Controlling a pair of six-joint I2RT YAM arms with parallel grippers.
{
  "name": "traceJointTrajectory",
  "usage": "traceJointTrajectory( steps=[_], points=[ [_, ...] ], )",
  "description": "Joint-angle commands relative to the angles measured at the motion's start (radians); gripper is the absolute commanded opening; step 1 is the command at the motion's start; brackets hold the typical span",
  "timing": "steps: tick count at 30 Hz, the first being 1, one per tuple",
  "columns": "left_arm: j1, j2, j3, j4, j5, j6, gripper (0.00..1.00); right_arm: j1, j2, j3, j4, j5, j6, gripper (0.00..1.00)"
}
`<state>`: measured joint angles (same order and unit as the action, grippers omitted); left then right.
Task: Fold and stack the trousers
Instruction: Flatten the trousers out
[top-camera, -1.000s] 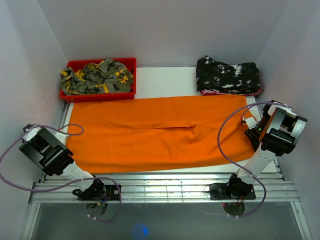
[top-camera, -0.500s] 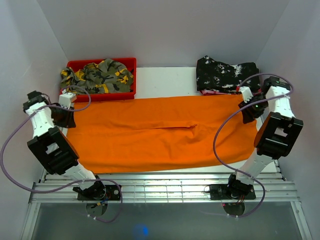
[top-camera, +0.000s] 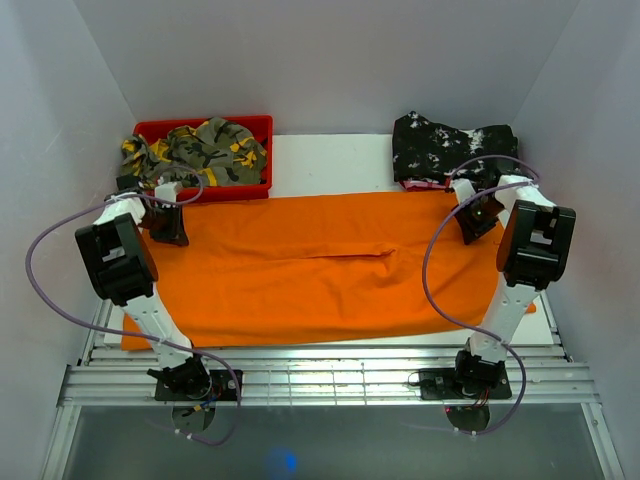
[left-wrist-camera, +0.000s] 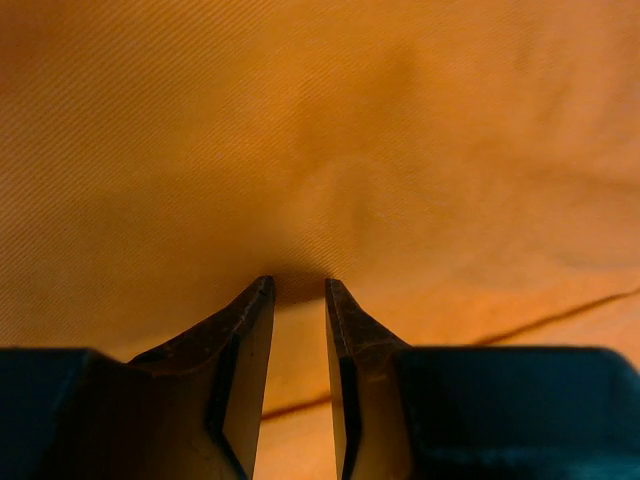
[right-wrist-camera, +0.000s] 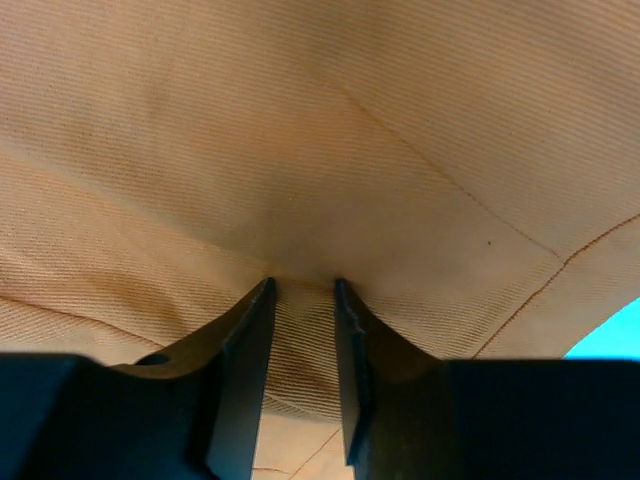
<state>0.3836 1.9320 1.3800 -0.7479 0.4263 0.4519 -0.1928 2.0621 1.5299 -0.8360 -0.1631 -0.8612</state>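
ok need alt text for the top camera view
Bright orange trousers lie spread across a white table, the left hand and right hand each down on a far corner. Behind them: a red bin of camouflage cloth at left, a black speckled garment at right.

Each arm (top-camera: 117, 262) has white links, boxy black housings, a looping lilac cable (top-camera: 424, 265) and dark tapered end effector fingers (left-wrist-camera: 245, 340).

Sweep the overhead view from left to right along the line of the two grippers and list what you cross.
left gripper → the trousers → right gripper
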Motion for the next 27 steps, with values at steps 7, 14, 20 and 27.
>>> traceJointTrajectory(
  steps=[7, 14, 20, 27],
  points=[
    [-0.015, 0.041, -0.013, -0.040, -0.047, 0.017, 0.18, -0.085, -0.181, -0.309, 0.045, 0.142, -0.113, 0.26],
    [-0.018, -0.021, 0.040, -0.267, 0.060, 0.241, 0.18, -0.094, -0.270, -0.254, -0.079, 0.059, -0.222, 0.31],
    [-0.018, -0.053, 0.327, -0.378, 0.178, 0.387, 0.44, -0.102, -0.179, 0.083, -0.225, -0.076, -0.305, 0.82],
    [-0.018, 0.059, 0.579, -0.390, 0.216, 0.395, 0.64, -0.103, 0.099, 0.519, -0.337, -0.049, -0.419, 0.84]
  ],
)
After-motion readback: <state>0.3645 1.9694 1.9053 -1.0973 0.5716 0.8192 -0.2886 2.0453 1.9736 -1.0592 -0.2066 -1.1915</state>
